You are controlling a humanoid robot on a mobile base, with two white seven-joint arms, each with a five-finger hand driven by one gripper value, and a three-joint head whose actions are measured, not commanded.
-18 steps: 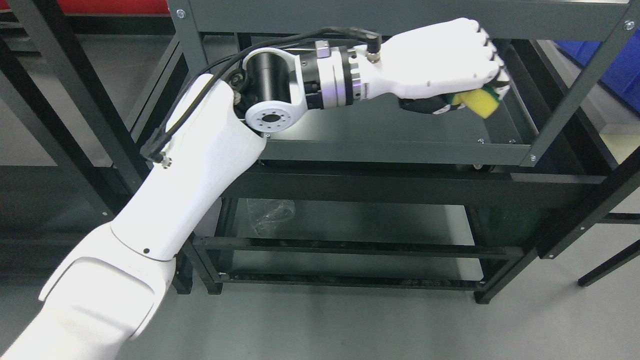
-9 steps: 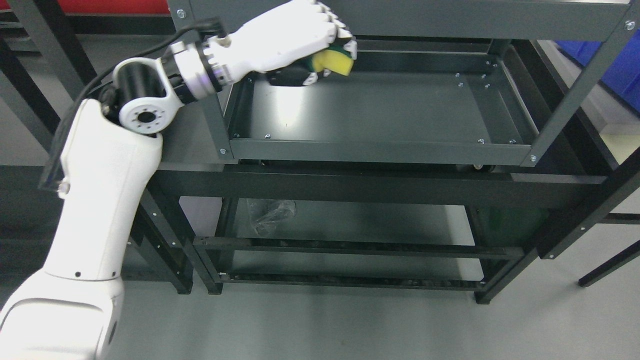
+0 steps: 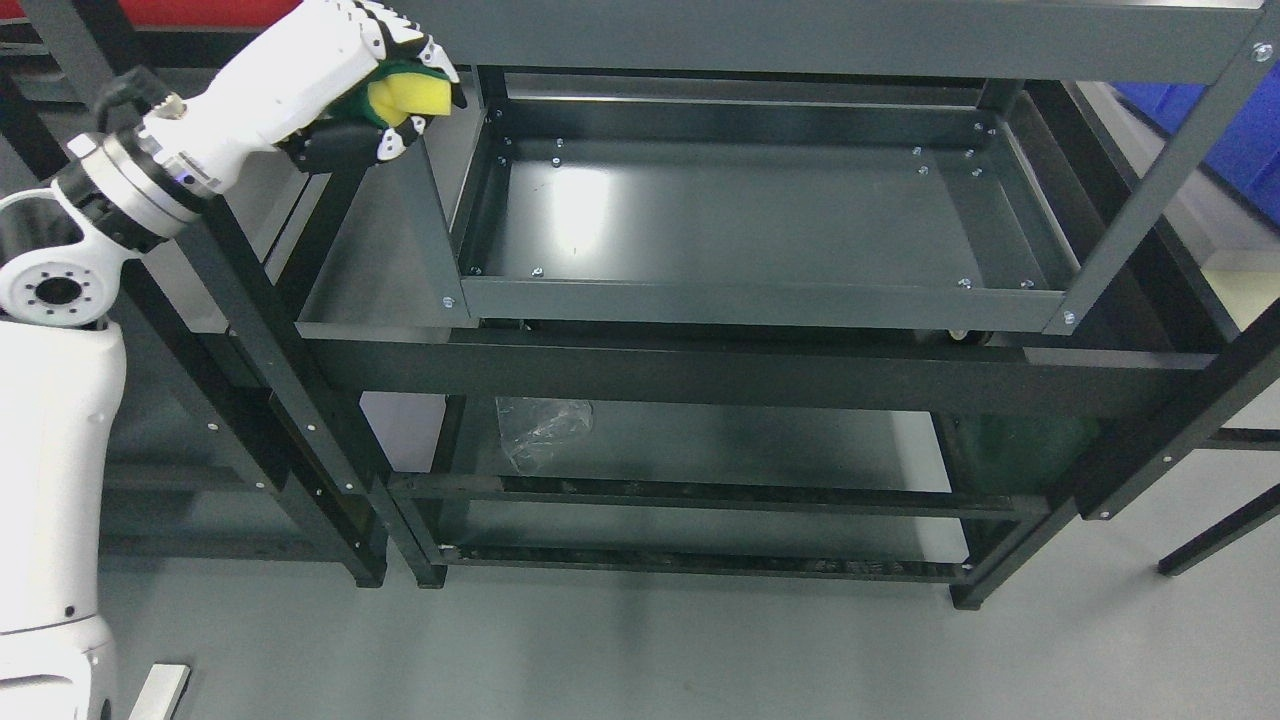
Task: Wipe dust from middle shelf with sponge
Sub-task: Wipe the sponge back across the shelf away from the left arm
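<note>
My left hand (image 3: pixel 385 85) is shut on a yellow and green sponge (image 3: pixel 400 92). It is raised at the upper left, outside the left post of the dark grey metal rack, level with the top shelf edge. The middle shelf (image 3: pixel 740 225) is a shallow grey tray with a raised rim, and nothing lies on it. The hand is to the left of the tray and not touching it. My right arm does not show.
The rack's top shelf (image 3: pixel 850 35) overhangs the tray. A crumpled clear plastic bag (image 3: pixel 540 430) lies on the bottom shelf. Black frames stand at the left (image 3: pixel 260 330) and right (image 3: pixel 1180 430). A blue bin (image 3: pixel 1240 140) sits at the far right.
My left hand with the sponge has swept left across the middle shelf, from its right end out past the left post.
</note>
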